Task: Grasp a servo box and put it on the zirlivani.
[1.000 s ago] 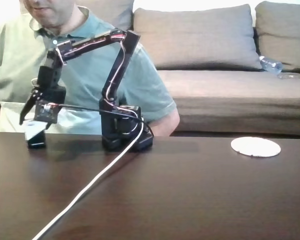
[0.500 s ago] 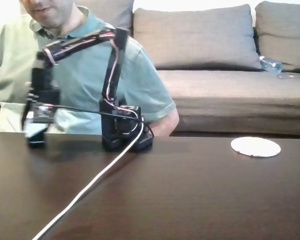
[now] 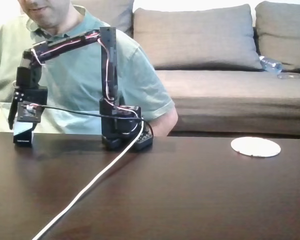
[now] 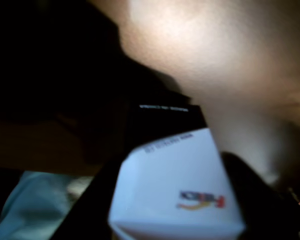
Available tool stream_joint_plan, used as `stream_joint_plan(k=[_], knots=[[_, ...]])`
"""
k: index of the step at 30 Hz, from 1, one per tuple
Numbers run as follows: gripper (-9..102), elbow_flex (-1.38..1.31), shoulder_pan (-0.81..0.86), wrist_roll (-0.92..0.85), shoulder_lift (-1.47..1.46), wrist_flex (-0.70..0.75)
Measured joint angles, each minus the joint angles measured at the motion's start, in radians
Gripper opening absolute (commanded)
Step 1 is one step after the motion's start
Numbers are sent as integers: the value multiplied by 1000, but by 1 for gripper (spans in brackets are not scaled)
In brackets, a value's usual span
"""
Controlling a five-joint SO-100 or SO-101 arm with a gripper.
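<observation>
One servo box [image 3: 23, 134] we are seeing at far left of desk [image 3: 190, 195], claw [image 3: 21, 131] clamping it; zirlivani [image 3: 255, 147] lying well apart, far right.

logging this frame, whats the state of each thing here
servo box: upright on the table at the fixed view's far left, between the gripper's fingers
gripper: down around the box; grip cannot be told
zirlivani: flat on the table at right, nothing on it
white cable: slack across the table
</observation>
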Motion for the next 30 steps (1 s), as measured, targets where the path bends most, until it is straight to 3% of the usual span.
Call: stream_joint_plan(k=[8,18,22,30], knots=[[5,-20,-29,0,25,54],[6,-137,-308,110,572,531],[5,-256,-531,219,730,699],[5,-383,-1154,397,755,710]])
